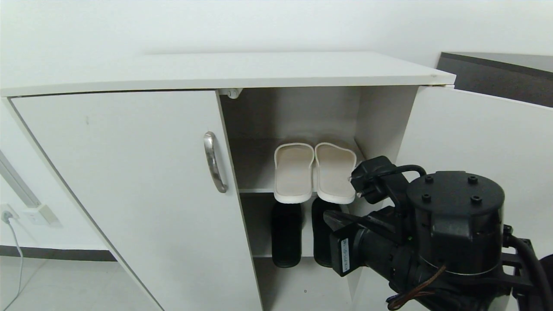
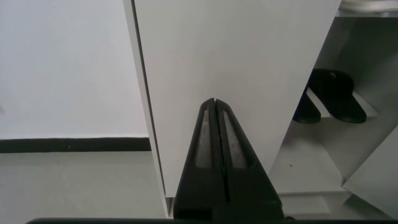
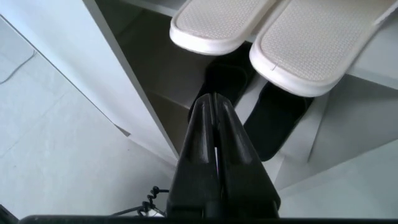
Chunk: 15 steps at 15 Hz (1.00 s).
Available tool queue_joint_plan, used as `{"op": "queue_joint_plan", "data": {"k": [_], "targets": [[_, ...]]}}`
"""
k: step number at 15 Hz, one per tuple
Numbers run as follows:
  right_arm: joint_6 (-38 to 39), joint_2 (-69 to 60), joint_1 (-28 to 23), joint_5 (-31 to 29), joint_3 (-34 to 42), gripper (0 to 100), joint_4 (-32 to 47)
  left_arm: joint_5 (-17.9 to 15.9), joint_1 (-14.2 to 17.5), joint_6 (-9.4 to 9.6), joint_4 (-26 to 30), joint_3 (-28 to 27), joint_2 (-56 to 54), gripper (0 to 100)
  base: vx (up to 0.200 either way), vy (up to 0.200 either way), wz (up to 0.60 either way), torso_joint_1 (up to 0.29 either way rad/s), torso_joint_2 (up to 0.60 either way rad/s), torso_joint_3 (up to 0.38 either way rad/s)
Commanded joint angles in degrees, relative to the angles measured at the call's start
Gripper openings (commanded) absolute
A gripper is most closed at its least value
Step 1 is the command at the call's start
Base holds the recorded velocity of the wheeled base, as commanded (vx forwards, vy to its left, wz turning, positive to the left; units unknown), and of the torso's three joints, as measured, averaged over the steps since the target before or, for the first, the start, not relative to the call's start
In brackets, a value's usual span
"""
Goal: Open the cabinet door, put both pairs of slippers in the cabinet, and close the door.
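The white cabinet (image 1: 224, 71) stands with its right door (image 1: 475, 134) swung open and its left door (image 1: 121, 181) closed. A pair of white slippers (image 1: 315, 172) (image 3: 267, 31) lies on the upper shelf, heels hanging over its front edge. Below them, a pair of black slippers (image 1: 287, 233) (image 3: 277, 121) (image 2: 336, 96) rests on the lower shelf. My right gripper (image 3: 214, 99) (image 1: 329, 218) is shut with nothing in it, just outside the opening in front of the black pair. My left gripper (image 2: 214, 106) is shut and empty, low in front of the closed left door.
A metal handle (image 1: 214, 162) is on the left door's inner edge. A wall socket with a cable (image 1: 8, 214) sits low on the left wall. A dark panel (image 1: 497, 77) stands behind the open right door. Grey floor (image 2: 74, 186) lies left of the cabinet.
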Motion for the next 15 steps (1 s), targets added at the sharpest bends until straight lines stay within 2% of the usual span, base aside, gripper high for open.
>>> {"op": "queue_joint_plan", "data": {"k": [1,3,15], "targets": [[0.01,0.56,0.02,0.01,0.11,0,-0.05,0.02,0.02,-0.04,-0.01,0.0,0.07,0,0.0,0.0,0.0,0.0,0.0,0.0],[0.1,0.73,0.02,0.01,0.11,0,-0.05,0.02,0.02,-0.04,-0.01,0.0,0.07,0,0.0,0.0,0.0,0.0,0.0,0.0],[0.1,0.73,0.02,-0.17,0.9,0,-0.66,0.02,-0.06,-0.04,-0.01,0.0,0.07,0,-0.2,0.0,0.0,0.001,0.0,0.003]]}}
